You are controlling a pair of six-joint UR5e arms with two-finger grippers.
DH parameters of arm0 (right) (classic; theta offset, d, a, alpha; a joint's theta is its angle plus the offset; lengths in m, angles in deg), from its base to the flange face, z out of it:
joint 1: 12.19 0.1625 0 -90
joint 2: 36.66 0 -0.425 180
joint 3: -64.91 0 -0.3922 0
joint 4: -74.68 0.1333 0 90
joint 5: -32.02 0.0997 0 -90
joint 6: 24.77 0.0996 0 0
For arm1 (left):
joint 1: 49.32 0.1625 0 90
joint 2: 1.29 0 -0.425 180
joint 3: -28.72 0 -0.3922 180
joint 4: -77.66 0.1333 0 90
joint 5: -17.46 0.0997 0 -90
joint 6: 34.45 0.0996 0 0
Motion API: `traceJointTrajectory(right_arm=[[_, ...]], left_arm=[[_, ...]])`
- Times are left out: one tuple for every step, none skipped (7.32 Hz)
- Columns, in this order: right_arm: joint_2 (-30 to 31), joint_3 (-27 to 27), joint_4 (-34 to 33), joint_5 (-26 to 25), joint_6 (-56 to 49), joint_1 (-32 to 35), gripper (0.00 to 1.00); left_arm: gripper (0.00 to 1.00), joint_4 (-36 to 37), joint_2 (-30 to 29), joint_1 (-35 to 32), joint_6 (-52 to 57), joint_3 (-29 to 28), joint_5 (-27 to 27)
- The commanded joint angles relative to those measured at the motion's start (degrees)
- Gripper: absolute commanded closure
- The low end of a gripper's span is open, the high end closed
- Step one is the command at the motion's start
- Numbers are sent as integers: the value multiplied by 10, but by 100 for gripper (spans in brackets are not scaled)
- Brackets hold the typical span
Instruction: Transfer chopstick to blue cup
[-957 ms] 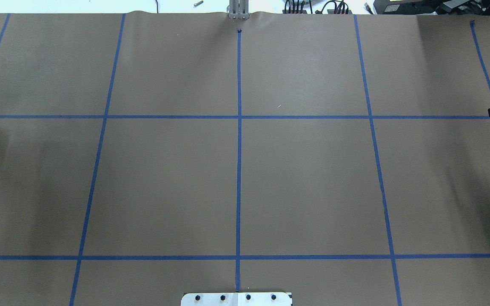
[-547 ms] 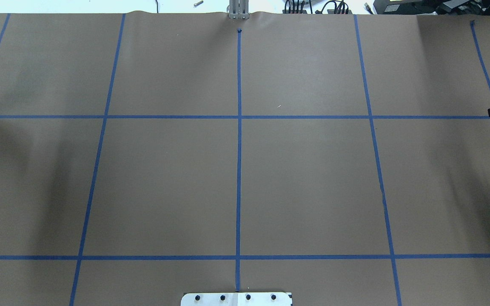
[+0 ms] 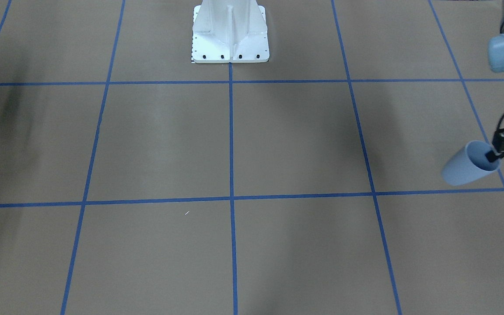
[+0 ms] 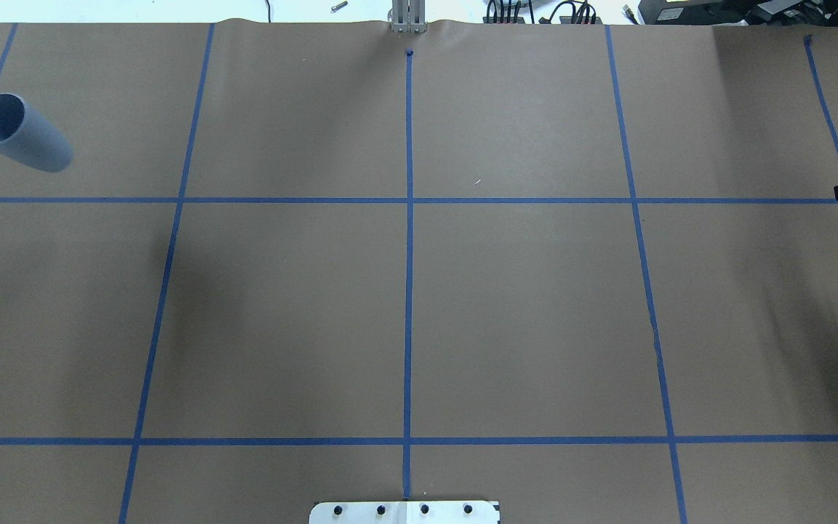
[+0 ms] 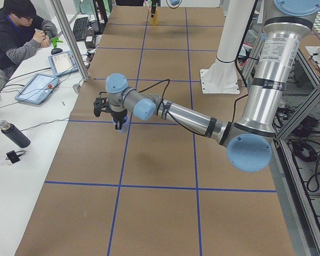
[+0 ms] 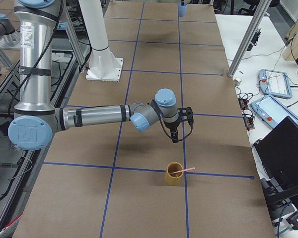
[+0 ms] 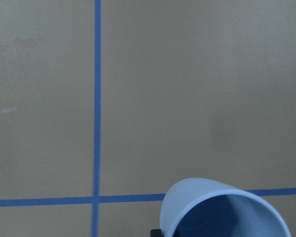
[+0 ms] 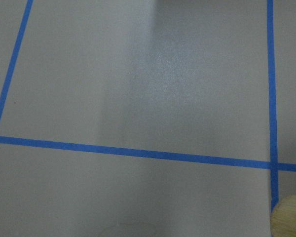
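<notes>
My left gripper [image 3: 493,155] is shut on the rim of the blue cup [image 3: 468,167], with one finger inside it, and holds it above the table at the far left. The cup also shows in the overhead view [image 4: 26,137] and the left wrist view [image 7: 222,210]. The pink chopstick [image 6: 184,170] leans in a tan cup [image 6: 174,174] near the table's right end. My right gripper [image 6: 176,136] hangs just beside that cup, towards the table's middle. I cannot tell whether it is open or shut.
The white robot pedestal [image 3: 230,30] stands at the table's near edge. A tiny white fleck [image 3: 187,213] lies mid-table. A metal post [image 5: 69,37], tablets and a seated operator [image 5: 18,26] are along the far side. The tan cup's rim shows in the right wrist view [image 8: 290,217].
The blue cup in my left gripper has come into the overhead view at the far left. Its shadow has moved to the right. The right side has not changed.
</notes>
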Motion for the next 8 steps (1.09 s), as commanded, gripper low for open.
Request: traceJointTrajectory(right_arm=[[0,-1,1,0,0,0,0],[0,-1,1,0,0,0,0],[0,-1,1,0,0,0,0],[0,-2,1,0,0,0,0],[0,-3,1,0,0,0,0],[0,-2,1,0,0,0,0],[0,-3,1,0,0,0,0],[0,-3,1,0,0,0,0]], left_arm=[[100,4,-90,112,-206,35,16],[100,31,-140,171,-264,37,67],[100,91,-193,225,-294,37,122],[100,137,-231,276,-315,35,175],[100,142,-256,323,-347,28,221],[100,144,-285,362,-372,8,259],[100,145,-313,393,-384,-26,291],[100,145,-326,421,-384,-42,314]])
